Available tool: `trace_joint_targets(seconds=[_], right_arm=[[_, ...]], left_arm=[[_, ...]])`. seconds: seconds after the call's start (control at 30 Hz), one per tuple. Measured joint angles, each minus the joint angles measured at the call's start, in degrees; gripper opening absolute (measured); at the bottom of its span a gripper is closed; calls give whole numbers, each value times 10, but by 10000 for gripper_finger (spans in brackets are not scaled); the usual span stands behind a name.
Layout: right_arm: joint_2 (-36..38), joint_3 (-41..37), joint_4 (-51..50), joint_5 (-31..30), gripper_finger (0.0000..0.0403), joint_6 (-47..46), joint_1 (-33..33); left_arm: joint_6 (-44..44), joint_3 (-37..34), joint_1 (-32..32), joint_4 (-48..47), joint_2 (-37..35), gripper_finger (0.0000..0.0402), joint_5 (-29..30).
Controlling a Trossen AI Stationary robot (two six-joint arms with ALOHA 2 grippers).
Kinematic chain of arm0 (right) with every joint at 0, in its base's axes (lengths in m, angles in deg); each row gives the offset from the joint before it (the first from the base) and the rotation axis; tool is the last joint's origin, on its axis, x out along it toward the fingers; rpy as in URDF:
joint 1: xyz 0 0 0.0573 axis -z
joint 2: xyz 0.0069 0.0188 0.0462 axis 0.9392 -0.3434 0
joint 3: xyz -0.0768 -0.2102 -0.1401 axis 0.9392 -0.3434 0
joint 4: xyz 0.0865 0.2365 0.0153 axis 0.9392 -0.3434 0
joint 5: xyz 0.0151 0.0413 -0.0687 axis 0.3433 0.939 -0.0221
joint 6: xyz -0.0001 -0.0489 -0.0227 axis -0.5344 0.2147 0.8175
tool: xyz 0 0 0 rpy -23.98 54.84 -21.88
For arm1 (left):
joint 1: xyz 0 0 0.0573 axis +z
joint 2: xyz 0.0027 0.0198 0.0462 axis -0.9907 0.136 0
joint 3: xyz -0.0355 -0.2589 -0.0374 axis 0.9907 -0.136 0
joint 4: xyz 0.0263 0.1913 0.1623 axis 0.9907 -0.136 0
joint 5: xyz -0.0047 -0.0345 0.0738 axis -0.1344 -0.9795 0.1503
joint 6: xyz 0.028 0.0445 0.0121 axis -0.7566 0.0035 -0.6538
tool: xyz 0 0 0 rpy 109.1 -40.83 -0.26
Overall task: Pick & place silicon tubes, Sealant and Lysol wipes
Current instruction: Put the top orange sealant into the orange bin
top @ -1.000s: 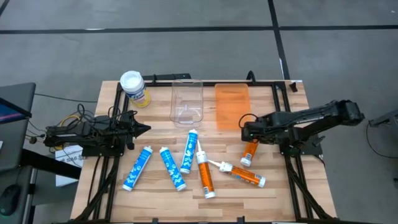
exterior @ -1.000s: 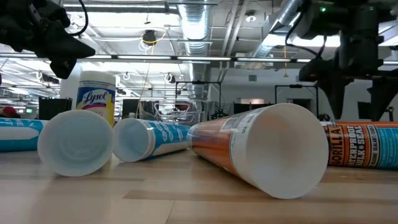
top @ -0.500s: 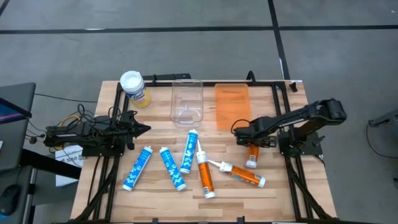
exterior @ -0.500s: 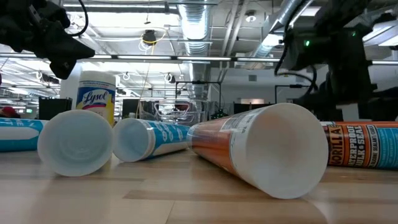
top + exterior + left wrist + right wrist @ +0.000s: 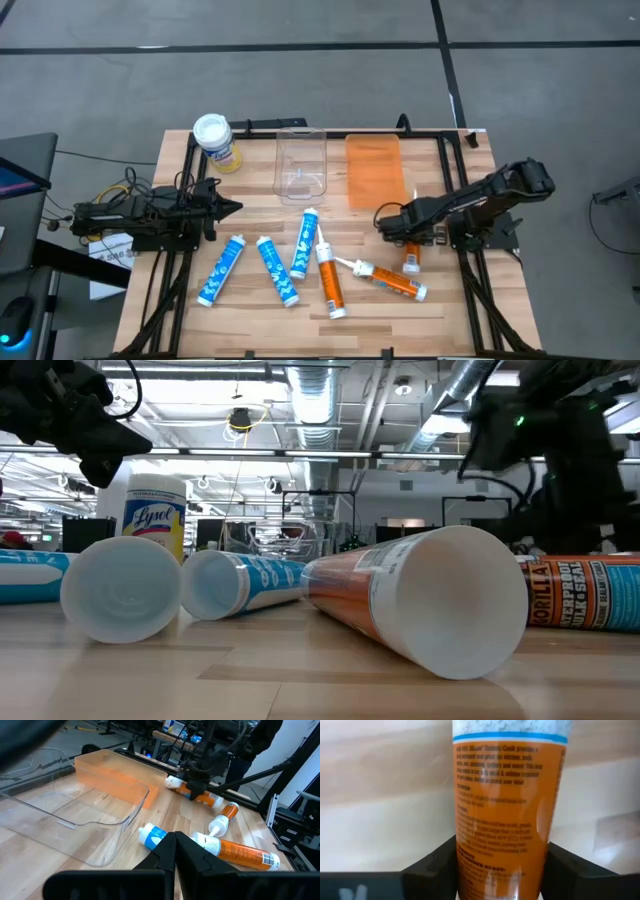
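Observation:
My right gripper [image 5: 397, 222] is low over the table's right half, with an orange tube [image 5: 411, 258] between its fingers; the tube fills the right wrist view [image 5: 502, 815]. My left gripper [image 5: 236, 207] is shut and empty above the table's left side. The Lysol wipes canister [image 5: 215, 141], white lid and yellow label, stands upright at the far left, also in the low view [image 5: 155, 510]. Three blue tubes [image 5: 277, 270] and two more orange tubes [image 5: 330, 282] lie on their sides on the near half. My right gripper has the orange tube's body [image 5: 470, 870] between its two fingers [image 5: 432, 867], one on each long side, nearer the tube's far end. The fingers come from above, pointing almost straight down, and lie across the tube. The tube lies on the table.
A clear bin [image 5: 302, 165] and an orange bin [image 5: 374, 170] stand side by side at the far middle. One orange tube [image 5: 392, 282] lies just near of the held one. A black frame [image 5: 440, 135] runs along the table's far edge.
My right gripper has gone toward the table's near edge and down onto the orange tube. The tube's near end has slid a little toward the table's right and near edges; it stays on the table.

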Motion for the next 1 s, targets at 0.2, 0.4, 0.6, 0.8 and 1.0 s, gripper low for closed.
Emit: trace_joint_targets(seconds=[0.2,0.4,0.6,0.8,1.0], right_arm=[[81,2,-30,-13,191,-61,-33],[149,46,-130,-27,200,-123,-70],[170,139,-213,-111,191,-122,-84],[151,219,-222,-208,192,-31,-27],[107,271,-206,-247,194,145,107]], left_arm=[[0,0,0,0,0,0,0],[0,0,0,0,0,0,0],[0,0,0,1,0,0,0],[0,0,0,1,0,0,0],[3,0,0,2,0,0,0]])
